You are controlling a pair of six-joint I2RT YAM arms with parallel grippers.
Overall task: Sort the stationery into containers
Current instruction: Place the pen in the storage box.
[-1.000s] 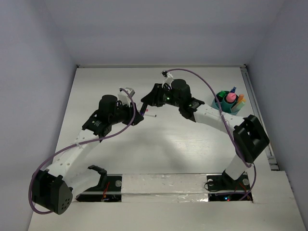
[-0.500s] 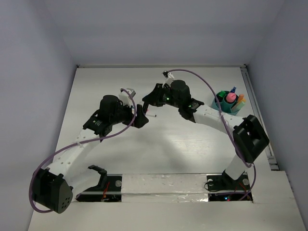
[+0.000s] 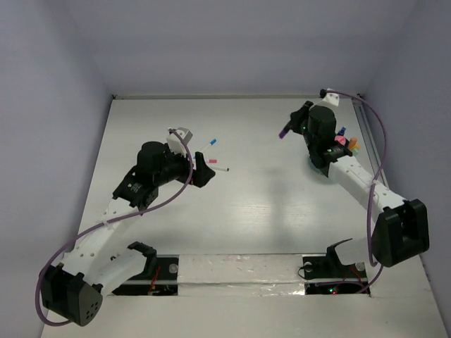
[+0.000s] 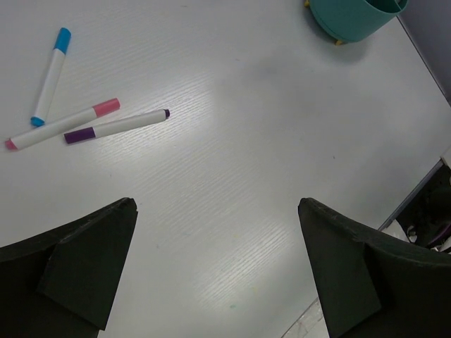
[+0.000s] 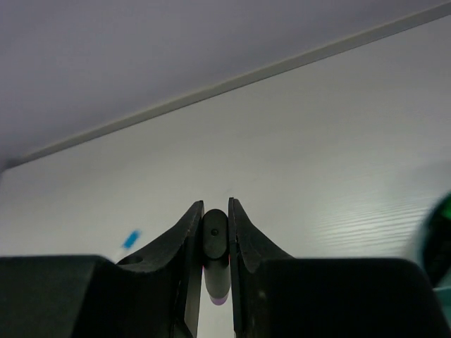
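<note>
**Top view.** The right tool (image 3: 287, 130) hangs over the far right of the table (image 3: 268, 204), closed on a held marker (image 3: 284, 132) whose purple end juts out to the left. The teal holder (image 3: 349, 149) sits just right of it, partly hidden by the right arm, with a few coloured pieces standing in it. The left tool (image 3: 204, 171) hovers near the middle of the table. A blue marker (image 3: 209, 144) lies just beyond it and a pink marker (image 3: 220, 168) just to its right. This view does not show how wide the left tool's jaws stand.

**Left wrist view.** The left tool (image 4: 218, 267) is open and empty, its two fingers (image 4: 77, 260) spread wide over bare table. Ahead of it lie the blue marker (image 4: 49, 77), the pink marker (image 4: 63, 123) and a purple marker (image 4: 116, 125). The last two lie side by side, almost touching. The holder (image 4: 352, 17) shows at the far right edge, well apart from them.

**Right wrist view.** The right tool (image 5: 215, 274) has its jaws clamped on the held marker (image 5: 215, 243), which runs lengthwise between them. The blue marker (image 5: 129, 239) shows on the table beyond. A blurred teal rim of the holder (image 5: 442, 232) cuts in at the right.

The step in hand looks like delivery of the held marker. The next move calls for swinging right over the holder, tilting the marker down into a free compartment and letting go. Which compartment is free cannot be told. The left tool seems placed to pick one of the three loose markers.
</note>
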